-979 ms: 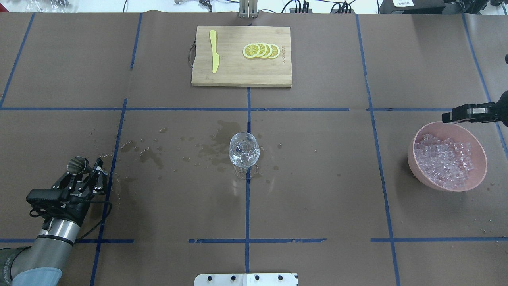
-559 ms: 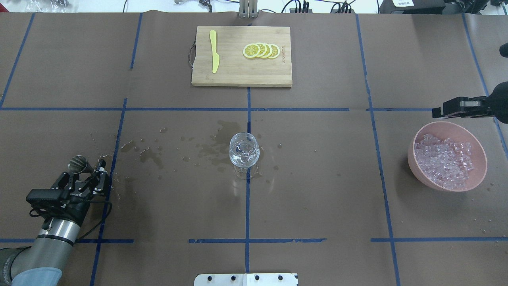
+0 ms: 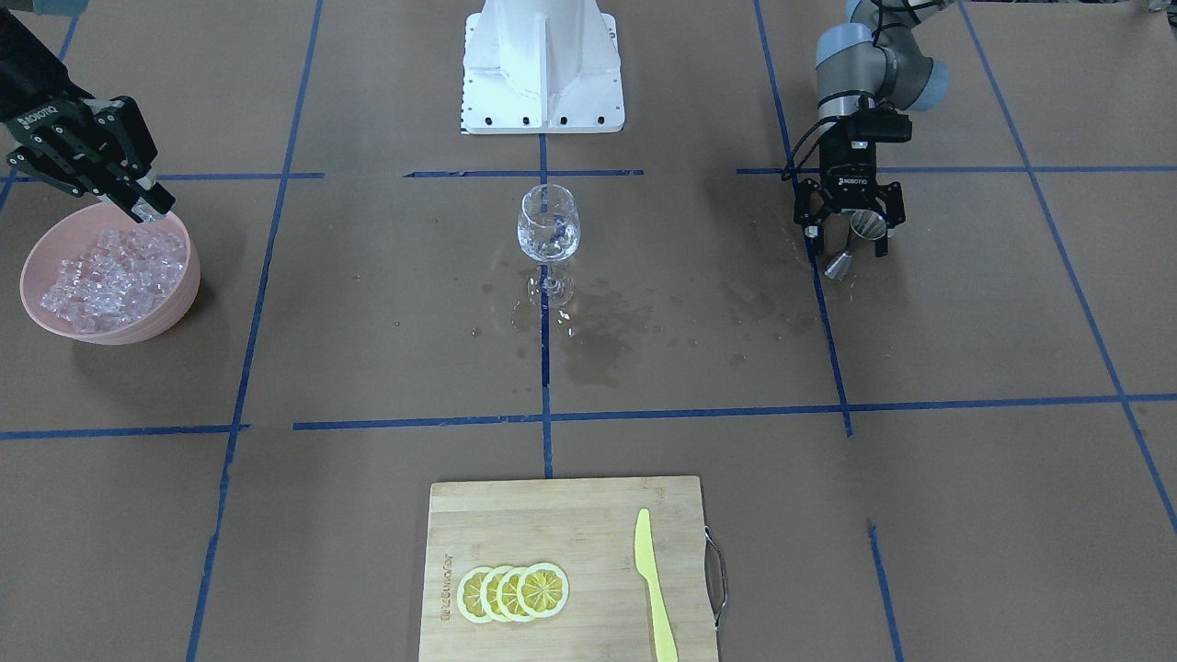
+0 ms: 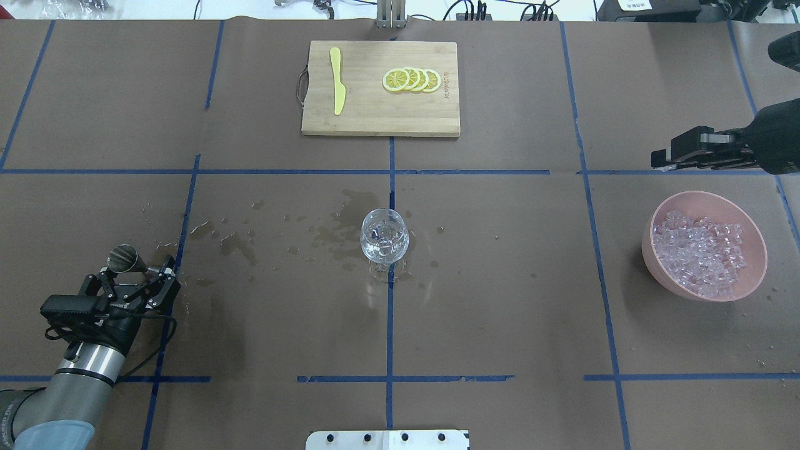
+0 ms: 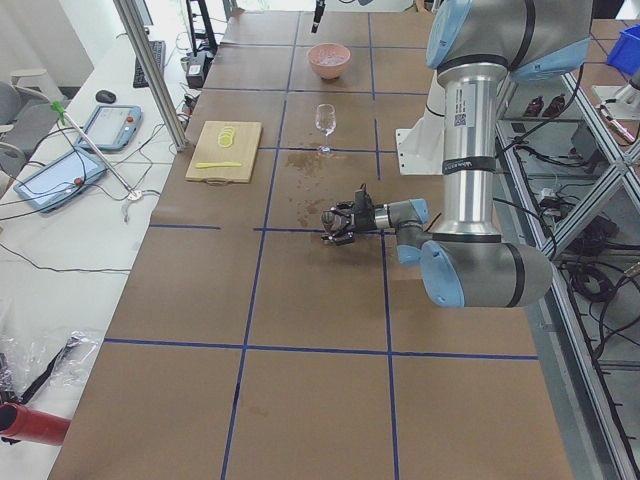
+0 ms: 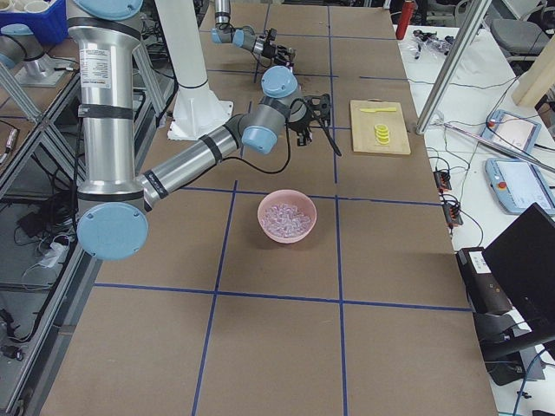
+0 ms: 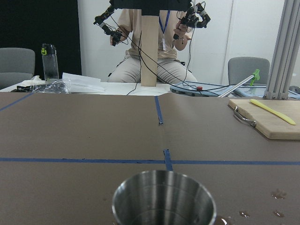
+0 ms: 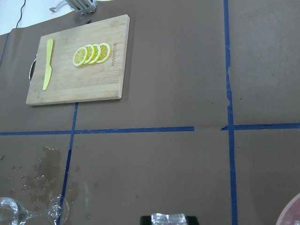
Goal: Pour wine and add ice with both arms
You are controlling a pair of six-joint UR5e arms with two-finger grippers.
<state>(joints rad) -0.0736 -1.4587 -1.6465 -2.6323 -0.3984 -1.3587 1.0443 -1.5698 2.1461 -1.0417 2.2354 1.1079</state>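
Observation:
A clear stemmed glass (image 4: 385, 240) stands at the table's centre with a little clear wine (image 3: 549, 241) in it. Ice (image 4: 700, 250) fills a pink bowl (image 4: 649, 250) on the right side. Above the bowl's far-left rim, my right gripper (image 4: 659, 156) is shut on one ice cube (image 8: 168, 218); in the front view that gripper (image 3: 152, 207) hangs just over the bowl (image 3: 188, 276). Low at the near left, my left gripper (image 4: 134, 272) is open. A steel jigger (image 3: 851, 244) stands upright between its spread fingers, and its rim (image 7: 163, 197) fills the bottom of the left wrist view.
A bamboo cutting board (image 4: 375, 119) at the far middle carries lemon slices (image 4: 412, 80) and a yellow knife (image 4: 337, 81). Dark wet stains (image 4: 337, 231) spread left of the glass. The white base block (image 3: 542, 64) is on the robot's side. A seated person (image 7: 150, 47) is beyond the table.
My left gripper's fingers have spread and let go of the jigger, which stays standing. My right gripper has risen from the bowl's rim and moved left and farther away with the ice cube.

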